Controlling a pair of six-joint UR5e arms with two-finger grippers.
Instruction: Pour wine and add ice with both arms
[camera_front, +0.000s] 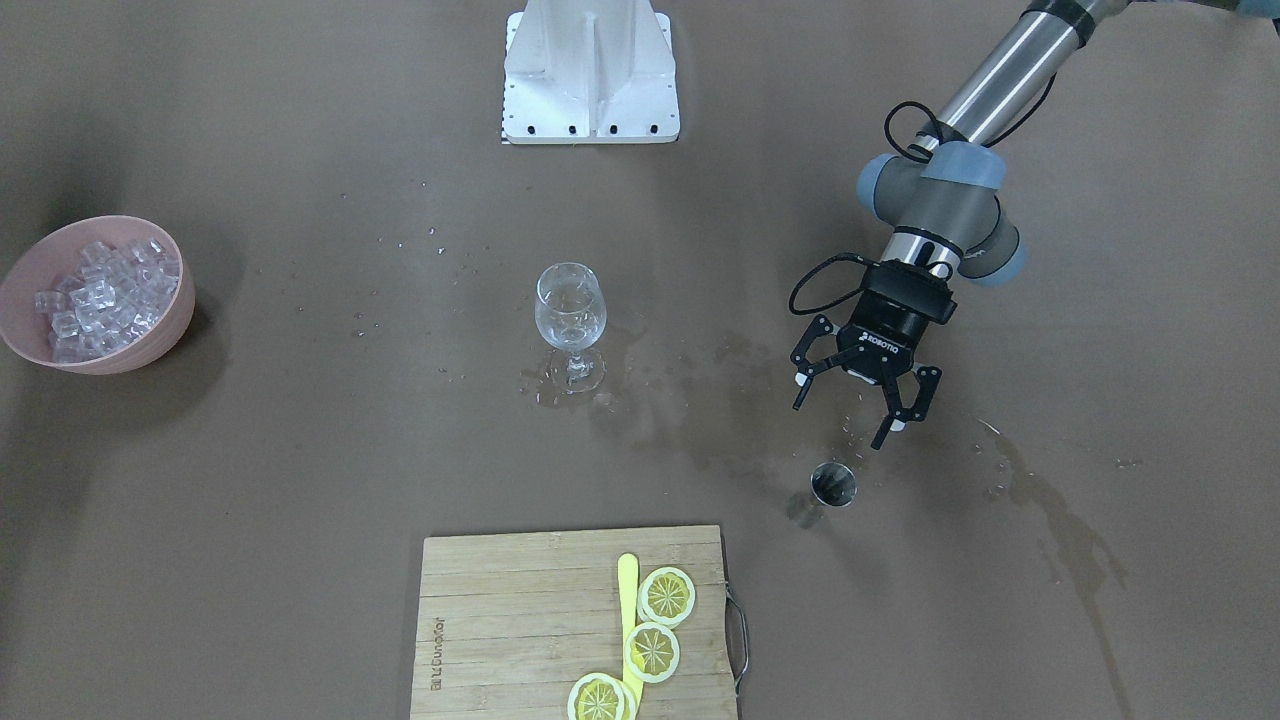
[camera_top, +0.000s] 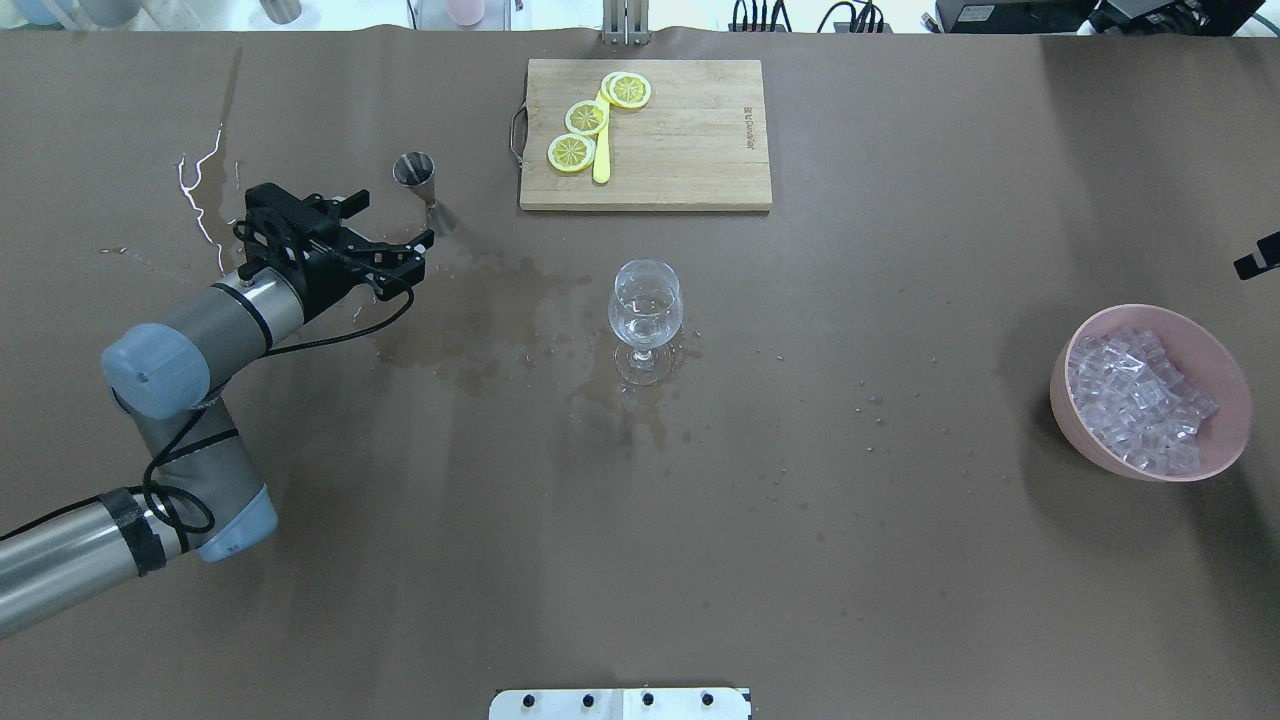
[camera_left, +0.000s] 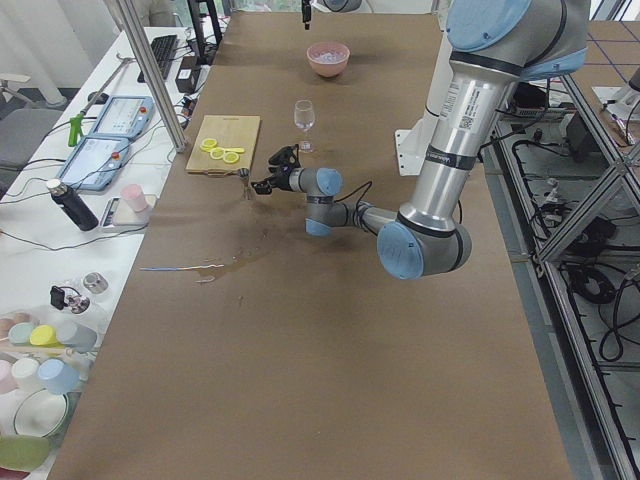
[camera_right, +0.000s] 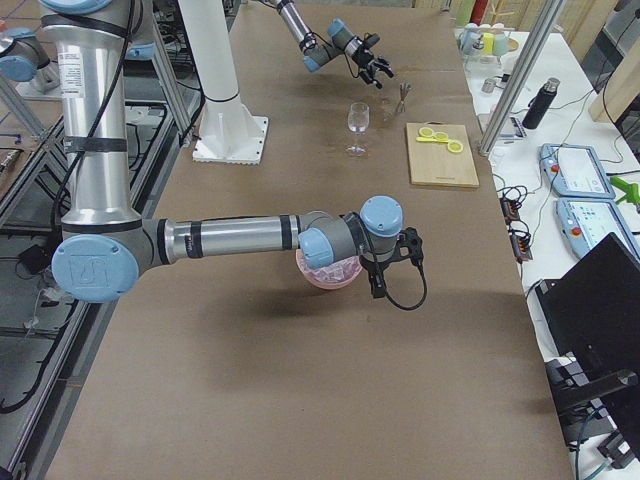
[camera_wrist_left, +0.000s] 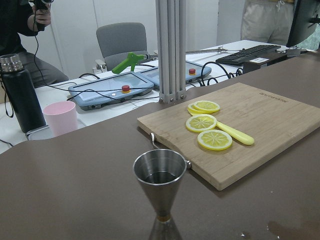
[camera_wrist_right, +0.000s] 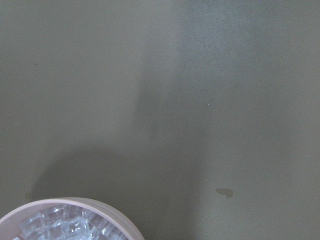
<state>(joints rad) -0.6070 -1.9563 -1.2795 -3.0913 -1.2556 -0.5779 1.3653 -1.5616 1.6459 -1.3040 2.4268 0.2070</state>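
Wine glass (camera_front: 570, 310) | upright, stem vertical, mouth up | jigger (camera_front: 832, 484) upright

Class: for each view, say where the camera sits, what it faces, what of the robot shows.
Front-facing: across table, facing stand; left arm, open left gripper.
Overhead: stand's side, looking down; left arm.
Exterior left: table end; left arm near.
Exterior right: opposite end; right arm near.
Left wrist: faces jigger; no body.
Right wrist: above ice bowl; no body.
Front, overhead share wine glass.
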